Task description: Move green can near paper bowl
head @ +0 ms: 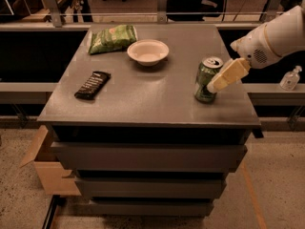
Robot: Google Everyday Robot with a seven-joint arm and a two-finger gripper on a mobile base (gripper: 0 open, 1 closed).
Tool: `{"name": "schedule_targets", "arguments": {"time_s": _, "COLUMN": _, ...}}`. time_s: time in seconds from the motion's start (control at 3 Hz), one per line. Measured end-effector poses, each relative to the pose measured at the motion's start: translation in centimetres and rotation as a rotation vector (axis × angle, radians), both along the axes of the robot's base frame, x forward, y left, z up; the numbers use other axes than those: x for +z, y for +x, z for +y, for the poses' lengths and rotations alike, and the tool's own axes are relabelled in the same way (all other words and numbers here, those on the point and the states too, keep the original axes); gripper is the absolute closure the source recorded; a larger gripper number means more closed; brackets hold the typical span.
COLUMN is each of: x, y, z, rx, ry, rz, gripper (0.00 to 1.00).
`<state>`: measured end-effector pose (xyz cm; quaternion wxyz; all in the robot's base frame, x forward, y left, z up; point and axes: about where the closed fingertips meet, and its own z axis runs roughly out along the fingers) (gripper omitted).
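Gripper (214, 85) comes in from the right, at the right edge of the surface (143, 101), w/ its tip right against the right side of the green can (204, 79). From this view I can't tell if the jaws are apart, together or already around the can; one pale pad overlaps the can's right flank and that's all I get. Only one arm, so no choice there.

The can stands upright near the front-right corner of the surface, long axis vertical, silver top up. It lies just left of the gripper, so I judge a side grasp is what's being set up.

The key relation is can to paper bowl (147, 51). The bowl sits up-left of the can, toward the back-centre, well apart from it. The move I'd plan: lift or slide the can diagonally back and left, then set it down just beside the rim.

Other stuff:
- green snack bag (112, 38), back-left, near the bowl's left side
- dark wrapped bar (92, 84), left-front, well off the path
- sanitizer bottle (290, 78) on the ledge behind the arm, off the surface
- cardboard box (45, 168) on the floor, lower left

Nothing sits btwn can and bowl, so the path looks open. Main risk imo is tipping the can if the grip is off-centre, or nudging the light bowl on arrival.
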<state>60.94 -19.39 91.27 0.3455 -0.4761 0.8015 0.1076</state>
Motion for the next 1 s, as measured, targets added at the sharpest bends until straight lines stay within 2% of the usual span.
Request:
{"name": "schedule_targets", "arguments": {"time_s": 0.67, "x": -0.8, "y": 0.6, "z": 1.6, "rx": 0.01, "ry": 0.049, "rz": 0.032, "gripper": 0.48}}
{"name": "schedule_targets", "arguments": {"time_s": 1.0, "x": 0.0, "y": 1.1, "z": 2.5, "rx": 0.031, "ry": 0.079, "rz": 0.027, "gripper": 0.7}}
